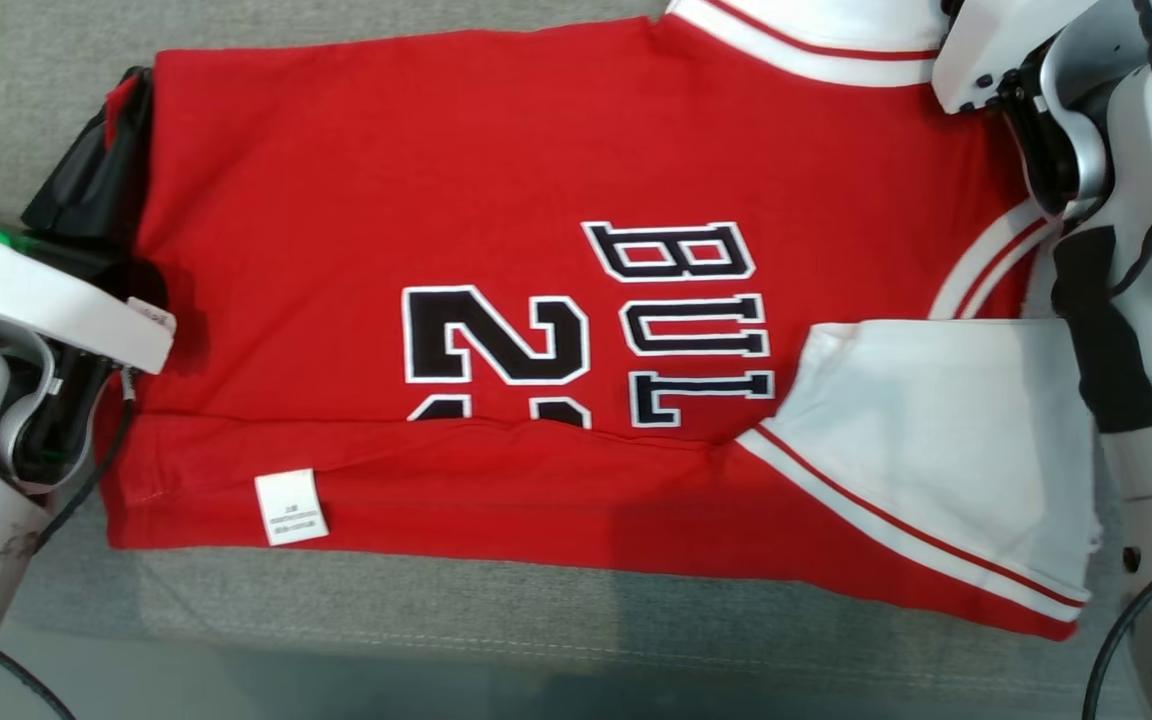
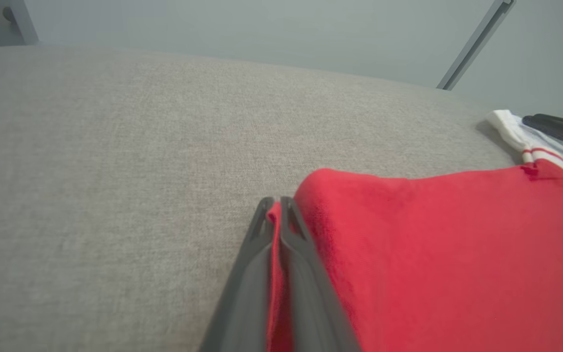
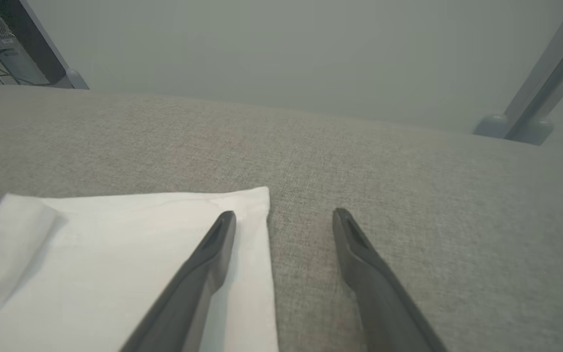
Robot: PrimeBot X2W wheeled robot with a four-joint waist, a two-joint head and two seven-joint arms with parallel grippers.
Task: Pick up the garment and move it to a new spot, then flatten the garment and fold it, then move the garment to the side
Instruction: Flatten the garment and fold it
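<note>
Garment – a red jersey with white sleeves – lay flat on the grey cloth-covered table, its long axis running side to side across the head view. The hem pointed to the robot's left and the collar end with the sleeves to its right, so the black lettering read sideways. The near long edge was folded up over the front, hiding part of the number and showing a white care label. One white sleeve lay folded across the chest at the right.

At the far left corner of the hem the left jaws were closed on a fold of red cloth, pinched between the two dark fingers. The right jaws stood wide apart at the collar end – one finger over a white sleeve, the other over bare table – gripping nothing.
</note>
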